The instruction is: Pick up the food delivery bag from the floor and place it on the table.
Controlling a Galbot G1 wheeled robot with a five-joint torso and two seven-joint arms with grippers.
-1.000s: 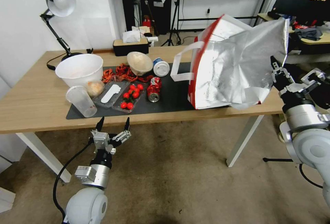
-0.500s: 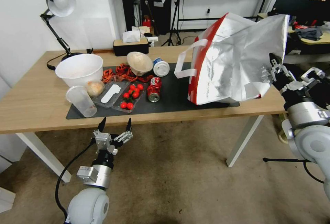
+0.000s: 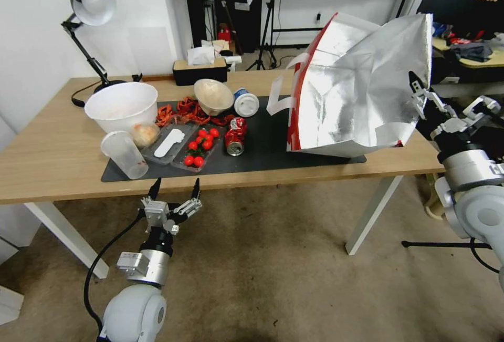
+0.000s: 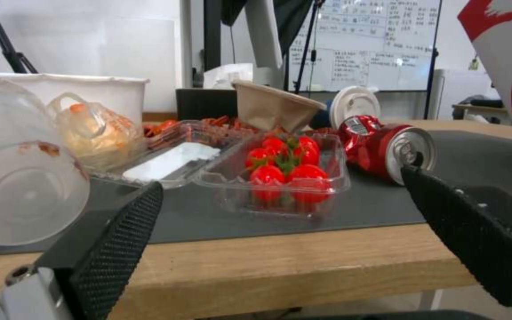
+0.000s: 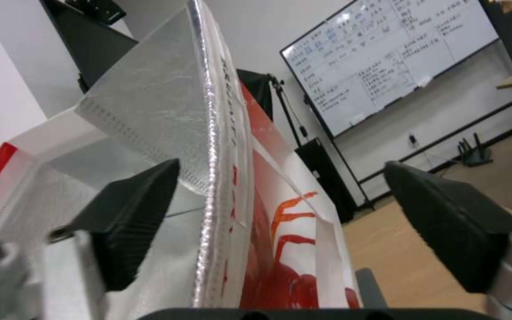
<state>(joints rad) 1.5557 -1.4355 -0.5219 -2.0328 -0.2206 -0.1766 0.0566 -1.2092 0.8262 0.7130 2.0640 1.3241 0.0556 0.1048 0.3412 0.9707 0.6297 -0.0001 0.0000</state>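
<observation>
— Bag (image 3: 352,95) status?
— One bag, standing on the worktop (image 3: 52,158) near its right edge, base partly on the mat (image 3: 262,147), foil mouth gaping.
— Right pincer (image 3: 443,108)?
— Released, just beside the bag's right rim; in the wrist view the rim (image 5: 211,178) runs between the spread fingers (image 5: 131,213).
— Left pincer (image 3: 175,190)?
— Also spread wide, below the front edge, over the floor (image 3: 273,279).
— Counts?
— One can (image 3: 234,136), eight tomatoes (image 3: 202,145) in one tray, one big bowl (image 3: 121,105), one cup (image 3: 126,155).
</observation>
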